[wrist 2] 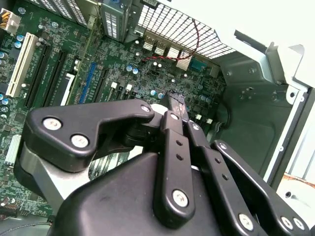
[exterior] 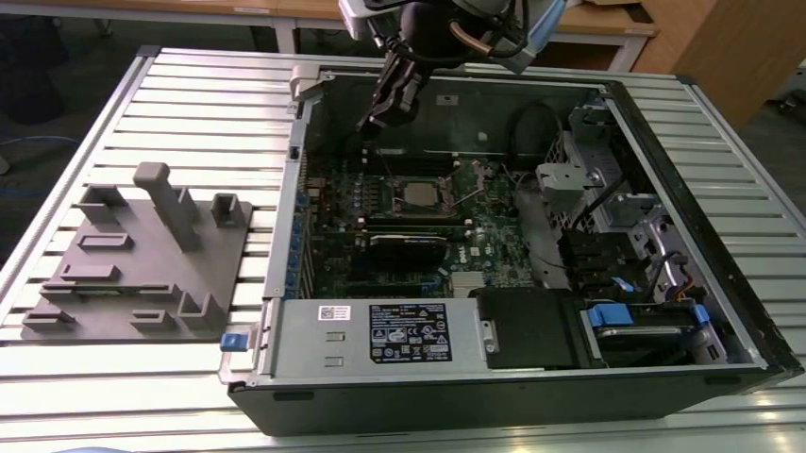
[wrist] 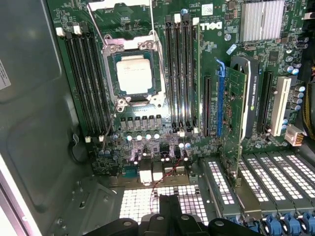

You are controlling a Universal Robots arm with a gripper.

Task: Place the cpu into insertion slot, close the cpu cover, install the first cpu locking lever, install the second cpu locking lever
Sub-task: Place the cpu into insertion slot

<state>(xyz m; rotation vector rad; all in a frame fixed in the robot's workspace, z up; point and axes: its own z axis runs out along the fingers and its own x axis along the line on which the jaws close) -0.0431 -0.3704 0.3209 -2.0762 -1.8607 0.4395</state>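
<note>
The pincer [wrist 2: 176, 101] hangs low inside the open computer case [exterior: 743, 316] on the slatted worktop [exterior: 189, 85], its fingers pressed together on nothing, over the board's edge near the rear grille [wrist: 162, 194]. The cpu [wrist: 134, 73] sits in the insertion slot [wrist: 111, 73], its metal top bare, the cpu cover [wrist: 104, 6] swung back beside it.

Exterior view overlooks the open case [exterior: 504, 408]; both wrist views closely face its motherboard [wrist: 162, 147] [wrist 2: 147, 73].
</note>
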